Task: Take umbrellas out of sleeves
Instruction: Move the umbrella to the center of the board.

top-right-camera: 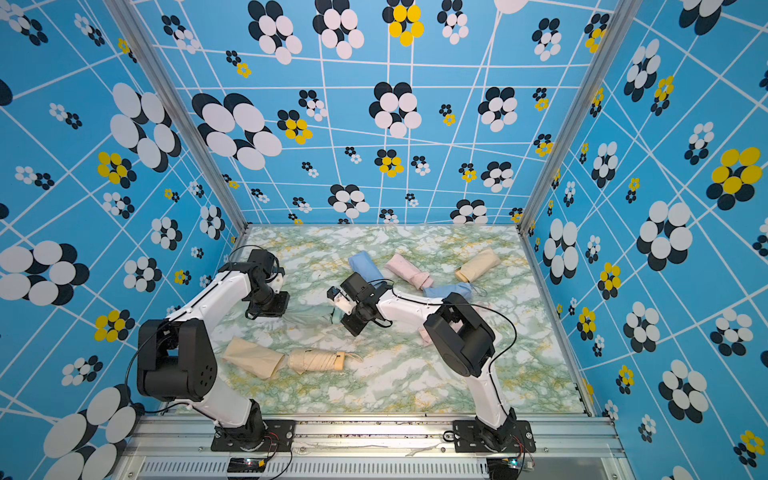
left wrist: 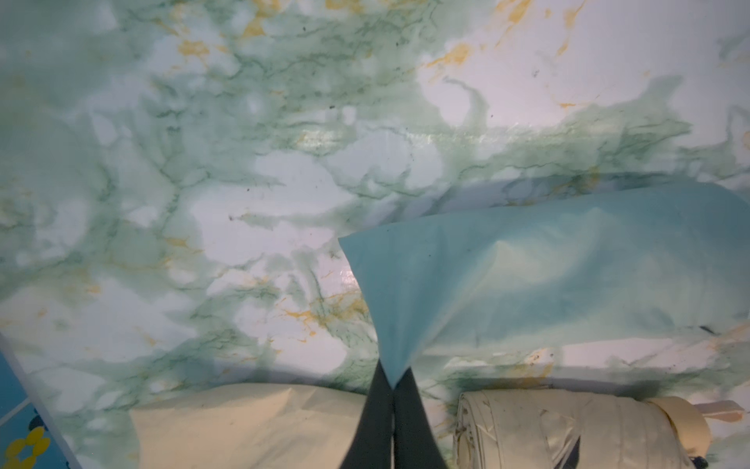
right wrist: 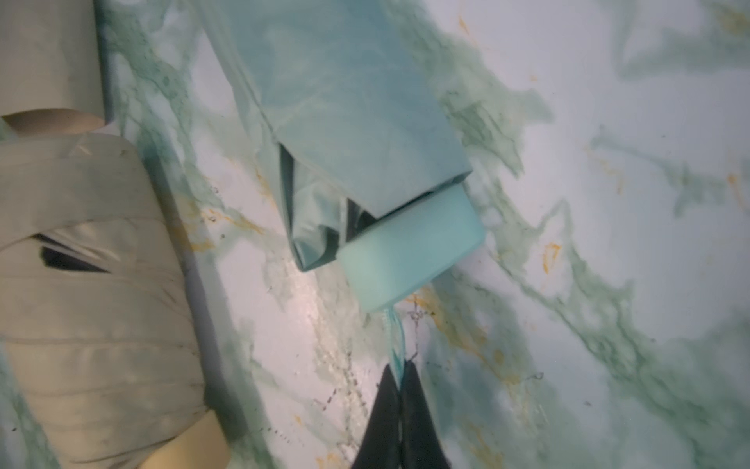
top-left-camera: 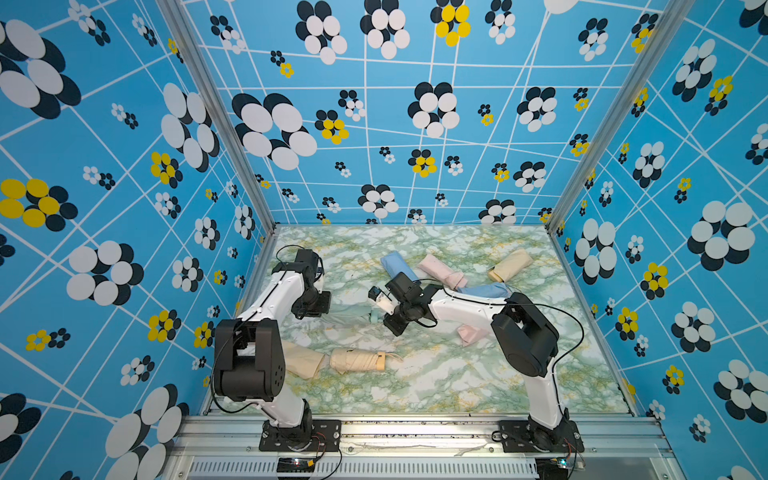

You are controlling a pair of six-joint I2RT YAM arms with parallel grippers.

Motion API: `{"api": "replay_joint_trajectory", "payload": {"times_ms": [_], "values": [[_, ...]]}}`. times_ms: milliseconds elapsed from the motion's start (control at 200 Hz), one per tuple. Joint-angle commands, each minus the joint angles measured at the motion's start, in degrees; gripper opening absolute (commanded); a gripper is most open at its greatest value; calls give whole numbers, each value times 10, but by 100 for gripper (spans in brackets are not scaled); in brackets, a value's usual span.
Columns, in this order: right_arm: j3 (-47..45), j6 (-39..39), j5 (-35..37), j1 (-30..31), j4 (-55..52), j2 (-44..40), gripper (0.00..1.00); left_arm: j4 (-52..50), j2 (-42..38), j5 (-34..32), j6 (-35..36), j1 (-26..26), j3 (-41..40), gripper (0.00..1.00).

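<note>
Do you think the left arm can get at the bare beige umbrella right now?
Probably not yet: its fingers pinch a corner of the mint sleeve, though the beige umbrella lies uncovered nearby.

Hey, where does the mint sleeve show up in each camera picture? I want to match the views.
In a top view: the mint sleeve, low centre, just beyond the beige umbrella.
In a top view: the same spot.
Left wrist: the big mint cloth, corner pinched in the left claw.
Right wrist: the mint tube beyond the right claw, which pinches the cord of the mint handle poking out.
Shared landmark: that beige umbrella.
</note>
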Motion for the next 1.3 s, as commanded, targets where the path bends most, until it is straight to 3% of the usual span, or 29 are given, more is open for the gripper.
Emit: {"api": "replay_joint_trajectory", "payload": {"times_ms": [0, 270, 765, 1294], "values": [[0, 28, -18, 18, 7, -20, 0, -3, -34, -29, -23, 16, -15, 0], [-8, 53, -28, 46, 14, -30, 0, 12, -40, -47, -35, 23, -48, 0], [-68, 59, 9, 46, 3, -86, 0, 6, -43, -12, -71, 16, -54, 0], [-111, 84, 13, 46, 35, -97, 0, 31, -68, -38, -108, 12, -85, 0]]}}
